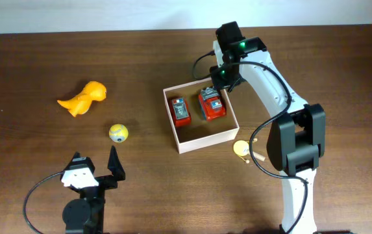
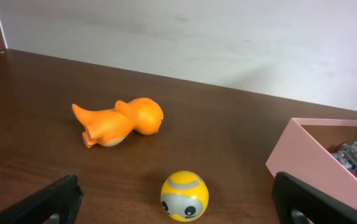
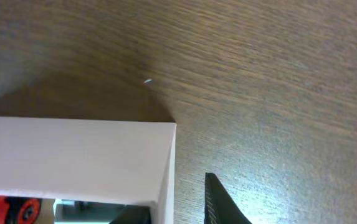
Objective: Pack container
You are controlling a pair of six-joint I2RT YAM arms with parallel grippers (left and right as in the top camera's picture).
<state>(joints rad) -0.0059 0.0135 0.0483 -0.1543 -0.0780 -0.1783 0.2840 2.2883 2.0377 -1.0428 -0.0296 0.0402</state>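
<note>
The container (image 1: 202, 142) is a square white-walled box right of the table's middle, with two red toys (image 1: 180, 111) (image 1: 211, 104) lying inside. My right gripper (image 1: 223, 79) is at its far right corner. In the right wrist view the thin white wall (image 3: 72, 155) runs between the fingers of the right gripper (image 3: 175, 208), one inside and one outside, closed narrowly on it. My left gripper (image 1: 96, 162) stands wide open near the front left. A yellow ball with a grey face (image 2: 184, 196) sits just ahead, between its fingers, untouched.
An orange dinosaur toy (image 1: 84, 98) lies on its side at the left, beyond the ball (image 1: 118, 133). A small yellow toy with a wooden stick (image 1: 242, 149) lies by the container's front right corner, next to the right arm's elbow.
</note>
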